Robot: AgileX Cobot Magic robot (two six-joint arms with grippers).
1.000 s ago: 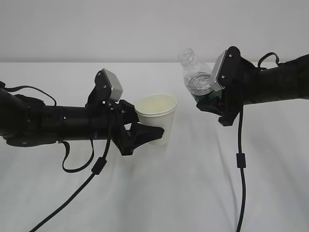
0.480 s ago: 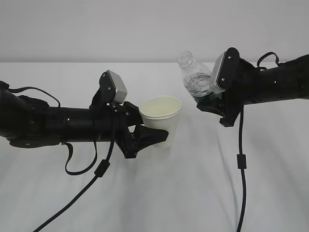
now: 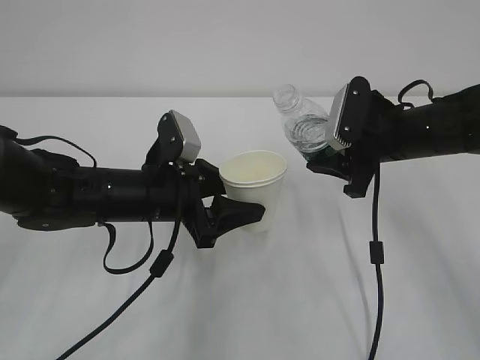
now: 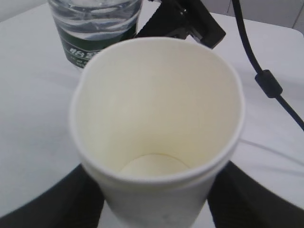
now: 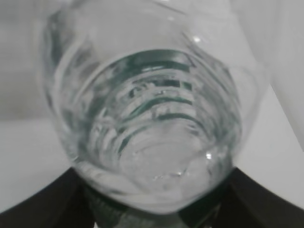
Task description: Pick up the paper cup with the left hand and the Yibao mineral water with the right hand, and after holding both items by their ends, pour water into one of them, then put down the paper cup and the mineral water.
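Observation:
My left gripper [image 3: 244, 214] is shut on the white paper cup [image 3: 255, 186], gripping its lower part and holding it upright at the middle of the table. In the left wrist view the cup [image 4: 156, 128] shows a cream, dry inside. My right gripper [image 3: 330, 161] is shut on the Yibao mineral water bottle [image 3: 301, 124], held above the table and tilted, its open mouth leaning left toward the cup. The bottle fills the right wrist view [image 5: 147, 118], with water inside, and its green label shows in the left wrist view [image 4: 95, 33]. The bottle's mouth is up and to the right of the cup's rim.
The white table [image 3: 247, 300] spreads under both arms. Black cables [image 3: 150, 266] [image 3: 375, 247] hang from the left wrist and the right wrist down to the table. A pale wall [image 3: 225, 45] stands behind.
My left gripper has carried the cup to the right, closer to the bottle. The bottle has shifted slightly left and tilted a little more toward the cup.

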